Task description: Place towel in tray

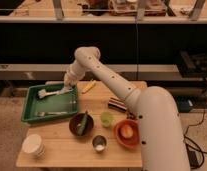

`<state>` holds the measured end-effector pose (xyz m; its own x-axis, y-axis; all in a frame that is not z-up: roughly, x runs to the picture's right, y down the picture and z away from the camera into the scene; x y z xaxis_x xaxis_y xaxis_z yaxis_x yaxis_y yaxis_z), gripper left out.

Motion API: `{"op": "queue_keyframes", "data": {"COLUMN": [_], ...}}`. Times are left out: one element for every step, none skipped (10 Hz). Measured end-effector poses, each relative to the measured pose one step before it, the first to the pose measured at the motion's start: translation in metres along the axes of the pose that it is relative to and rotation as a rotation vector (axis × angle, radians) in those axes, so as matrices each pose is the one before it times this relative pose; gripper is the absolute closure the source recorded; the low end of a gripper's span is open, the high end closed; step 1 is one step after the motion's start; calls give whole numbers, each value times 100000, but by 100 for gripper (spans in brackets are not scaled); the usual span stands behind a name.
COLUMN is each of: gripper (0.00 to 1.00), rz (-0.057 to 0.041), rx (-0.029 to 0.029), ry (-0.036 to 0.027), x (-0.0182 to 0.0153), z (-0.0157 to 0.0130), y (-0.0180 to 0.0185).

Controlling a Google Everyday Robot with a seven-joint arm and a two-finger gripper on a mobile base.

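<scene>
A green tray (32, 107) sits at the back left of the wooden table (62, 150). A whitish, elongated piece (49, 92) that may be the towel lies in the tray's far part; I cannot tell for sure what it is. My gripper (67, 86) hangs over the tray's back right corner, right at the right end of that whitish piece. The arm reaches it from the right, with its elbow (87, 54) high above the table's far edge.
A pale utensil (49, 114) lies in the tray's near part. A yellow item (88, 87) lies just right of the tray. In front stand a dark bowl (81, 125), green cup (106, 118), orange bowl (127, 134), metal cup (99, 144), white cup (33, 145) and dark box (117, 104).
</scene>
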<state>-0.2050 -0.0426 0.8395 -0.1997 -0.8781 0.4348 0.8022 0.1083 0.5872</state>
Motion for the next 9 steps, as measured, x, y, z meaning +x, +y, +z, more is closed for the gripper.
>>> {"op": "queue_keyframes", "data": {"gripper": [100, 100, 100, 100, 100, 100, 100, 99, 94], "rz": [-175, -68, -629, -2008, -1648, -1389, -2243, -1627, -1044], "rx": [-26, -155, 56, 810, 998, 1383, 1248, 834, 532], "ry": [156, 906, 4600, 9278, 7025, 2174, -1099, -5526, -6388], "x": [16, 104, 215, 282, 388, 89, 128, -177, -253], "z": [-41, -206, -881, -1658, -1525, -427, -95, 488, 625], "y": [-127, 204, 373, 353, 88, -398, -486, -293, 31]}}
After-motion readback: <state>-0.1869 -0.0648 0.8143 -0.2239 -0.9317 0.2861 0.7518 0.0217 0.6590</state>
